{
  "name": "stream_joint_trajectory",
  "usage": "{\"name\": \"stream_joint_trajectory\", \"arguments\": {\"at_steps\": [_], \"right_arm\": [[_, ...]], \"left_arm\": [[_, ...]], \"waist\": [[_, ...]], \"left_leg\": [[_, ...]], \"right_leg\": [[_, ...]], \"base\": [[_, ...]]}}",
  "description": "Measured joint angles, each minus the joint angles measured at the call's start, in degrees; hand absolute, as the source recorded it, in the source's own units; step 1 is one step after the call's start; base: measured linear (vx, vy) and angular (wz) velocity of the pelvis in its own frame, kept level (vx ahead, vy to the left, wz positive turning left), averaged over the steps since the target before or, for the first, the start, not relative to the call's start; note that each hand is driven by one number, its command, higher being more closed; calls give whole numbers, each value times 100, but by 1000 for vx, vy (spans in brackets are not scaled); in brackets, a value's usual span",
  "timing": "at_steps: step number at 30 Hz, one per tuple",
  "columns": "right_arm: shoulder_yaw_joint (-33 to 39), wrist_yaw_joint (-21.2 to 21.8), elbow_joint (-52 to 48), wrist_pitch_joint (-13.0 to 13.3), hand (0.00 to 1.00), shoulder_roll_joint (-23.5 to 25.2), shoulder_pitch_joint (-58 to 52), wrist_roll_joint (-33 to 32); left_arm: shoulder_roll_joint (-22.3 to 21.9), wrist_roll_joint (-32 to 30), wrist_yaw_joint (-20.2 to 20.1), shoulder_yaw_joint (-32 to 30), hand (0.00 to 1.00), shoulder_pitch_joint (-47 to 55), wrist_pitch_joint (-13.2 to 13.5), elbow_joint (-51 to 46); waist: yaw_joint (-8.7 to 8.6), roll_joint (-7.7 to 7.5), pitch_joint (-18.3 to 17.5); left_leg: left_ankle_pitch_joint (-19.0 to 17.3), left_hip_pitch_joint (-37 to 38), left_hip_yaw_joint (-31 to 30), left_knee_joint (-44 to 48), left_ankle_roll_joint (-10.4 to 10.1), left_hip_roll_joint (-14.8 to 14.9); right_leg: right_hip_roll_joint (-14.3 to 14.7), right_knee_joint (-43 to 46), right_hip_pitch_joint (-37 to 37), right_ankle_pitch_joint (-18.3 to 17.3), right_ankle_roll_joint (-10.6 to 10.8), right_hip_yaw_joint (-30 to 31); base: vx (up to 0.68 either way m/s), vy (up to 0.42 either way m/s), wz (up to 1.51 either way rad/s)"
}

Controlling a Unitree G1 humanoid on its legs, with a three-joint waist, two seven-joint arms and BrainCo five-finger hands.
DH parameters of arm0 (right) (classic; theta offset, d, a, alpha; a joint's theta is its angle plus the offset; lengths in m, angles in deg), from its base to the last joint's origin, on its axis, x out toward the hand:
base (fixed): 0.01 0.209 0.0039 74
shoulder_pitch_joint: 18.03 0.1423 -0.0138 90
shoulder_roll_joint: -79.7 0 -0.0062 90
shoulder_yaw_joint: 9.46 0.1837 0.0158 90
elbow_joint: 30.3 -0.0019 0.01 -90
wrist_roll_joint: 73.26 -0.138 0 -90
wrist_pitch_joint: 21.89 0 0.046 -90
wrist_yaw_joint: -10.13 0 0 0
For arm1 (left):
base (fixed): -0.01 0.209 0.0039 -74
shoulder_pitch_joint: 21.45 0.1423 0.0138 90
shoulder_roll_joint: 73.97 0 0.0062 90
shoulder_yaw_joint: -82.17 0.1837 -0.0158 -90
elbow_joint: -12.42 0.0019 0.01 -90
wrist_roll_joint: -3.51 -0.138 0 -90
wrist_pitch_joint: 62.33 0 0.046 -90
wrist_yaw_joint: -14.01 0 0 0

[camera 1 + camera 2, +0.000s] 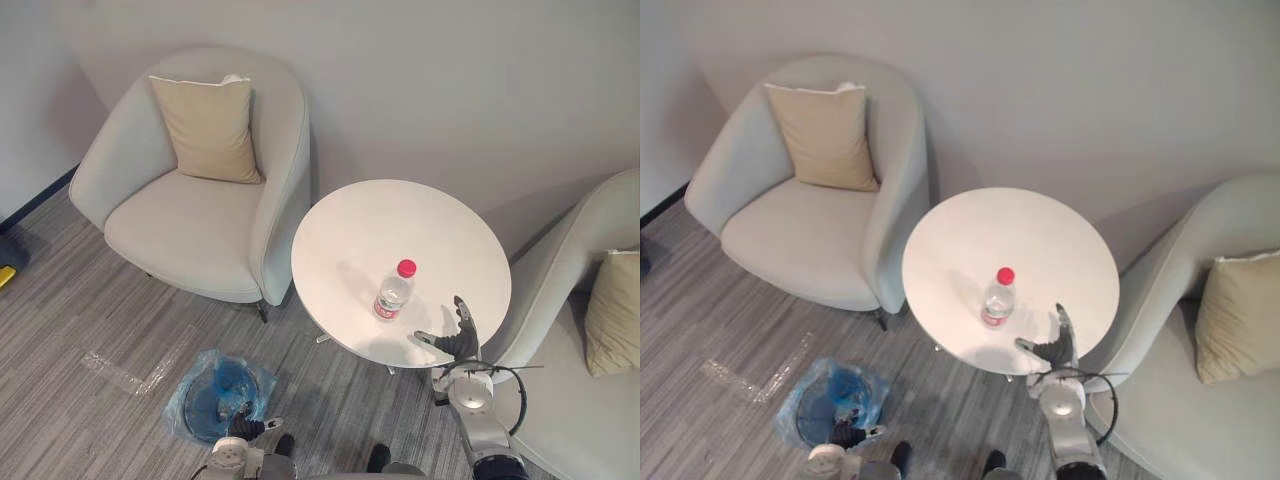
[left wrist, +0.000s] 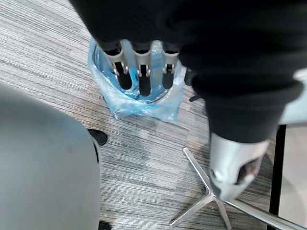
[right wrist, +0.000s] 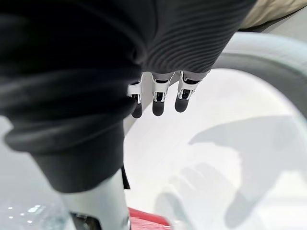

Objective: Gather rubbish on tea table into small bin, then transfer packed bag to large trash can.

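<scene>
Bottle (image 1: pixel 394 292) stands upright on the tea table (image 1: pixel 380 220), just beside my right hand (image 1: pixel 460 342).
That hand is spread and empty; my left hand (image 2: pixel 140 72) hangs straight-fingered over the small bin (image 1: pixel 195 395). The bottle seems near-empty, so light, slick and tippy. I'd grasp mid-body.

Bright, even light; the bottle (image 1: pixel 394 292) casts a soft shadow on the table (image 1: pixel 400 215)

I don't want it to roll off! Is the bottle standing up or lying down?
Standing up. The bottle rests on its base on the table, red cap on top.
</scene>
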Motion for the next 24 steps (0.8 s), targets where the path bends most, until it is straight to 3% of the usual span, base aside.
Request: {"name": "stream_joint_trajectory", "arguments": {"at_steps": [12,19,20,24], "right_arm": [[-259,-48,110,-2,0,-142,646,-23],[-310,-227,279,-9,0,-182,1177,-197],[-316,-258,278,-10,100,-173,1253,-256],[-354,-406,238,-9,100,-218,1468,-499]], "left_arm": [[-80,24,3,-3,0,-6,115,-226],[-173,115,9,-2,0,-38,145,-430],[-186,116,9,-2,0,-38,174,-455],[-212,234,7,-4,0,-44,246,-540]], "waist": [[140,214,325],[195,442,632],[212,450,655],[311,447,724]], "left_leg": [[2,-296,-313,170,4,-113],[34,-625,-412,339,2,-174],[48,-671,-418,341,3,-178],[84,-806,-498,333,7,-203]], "right_leg": [[-42,0,-52,0,1,-316],[-123,254,-355,-53,14,-412],[-163,382,-445,-119,25,-420],[-373,1071,-816,-480,35,-473]], "base": [[-3,10,14],[-36,23,8],[-19,30,7],[-4,15,12]]}}
